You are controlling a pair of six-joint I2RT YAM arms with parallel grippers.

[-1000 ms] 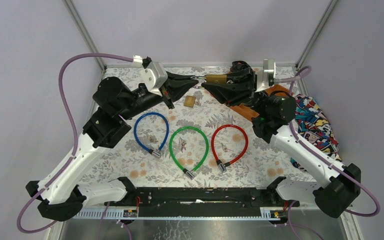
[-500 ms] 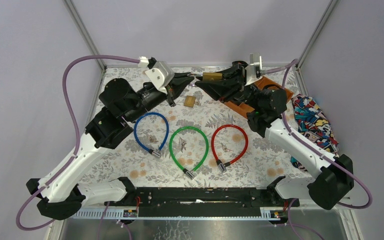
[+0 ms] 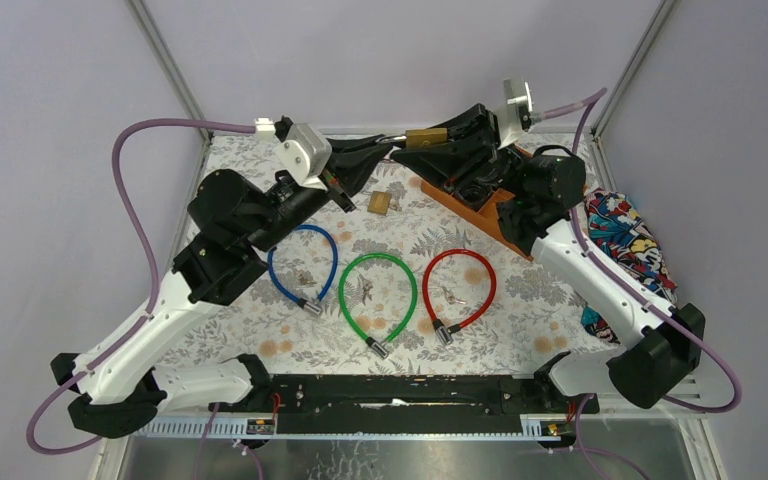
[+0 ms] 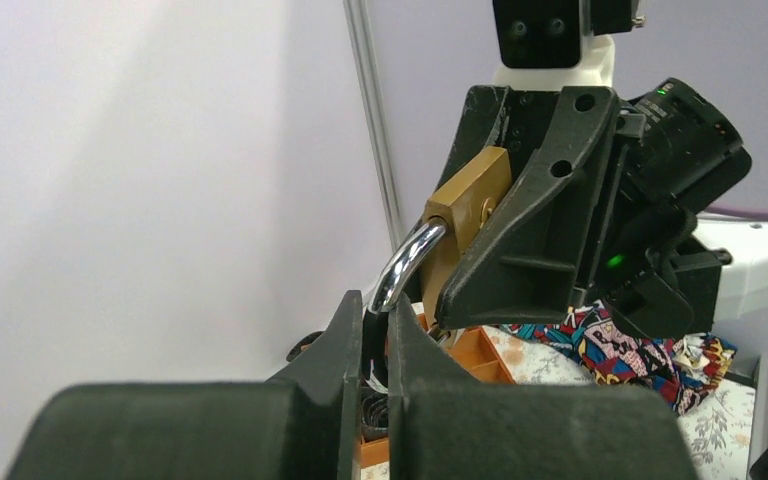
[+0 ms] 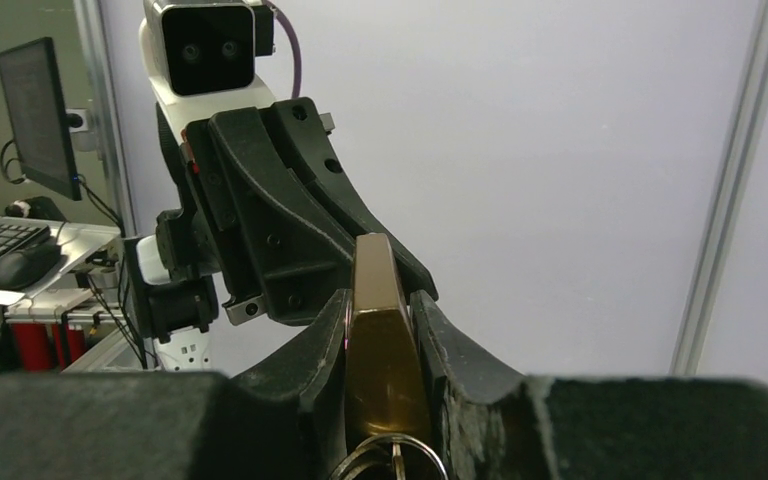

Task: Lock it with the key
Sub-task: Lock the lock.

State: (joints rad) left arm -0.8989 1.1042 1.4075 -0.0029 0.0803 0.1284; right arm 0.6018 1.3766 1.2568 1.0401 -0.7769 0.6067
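Right gripper (image 5: 380, 296) is clamped on the brass padlock (image 4: 470, 205) and holds it in the air over the far edge of the bench (image 3: 520, 320), shackle (image 4: 407, 260) pointing at the left arm. Left gripper (image 4: 371, 300) is clenched, fingers nearly together, with the shackle tip running down into the narrow gap between them. A keyring (image 5: 390, 462) shows at the padlock's base, on the right gripper's palm side (the key itself is mostly cut off, so I can't tell if it's seated).

On the bench:
- Blue loop (image 3: 303, 262), green loop (image 3: 378, 295) and red loop (image 3: 460, 288) lie side by side, apart from each other.
- A second small brass lock (image 3: 380, 202) sits under the left gripper.
- An orange tray (image 3: 480, 210) sits below the right gripper, with a patterned cloth (image 3: 625, 245) at the right edge.
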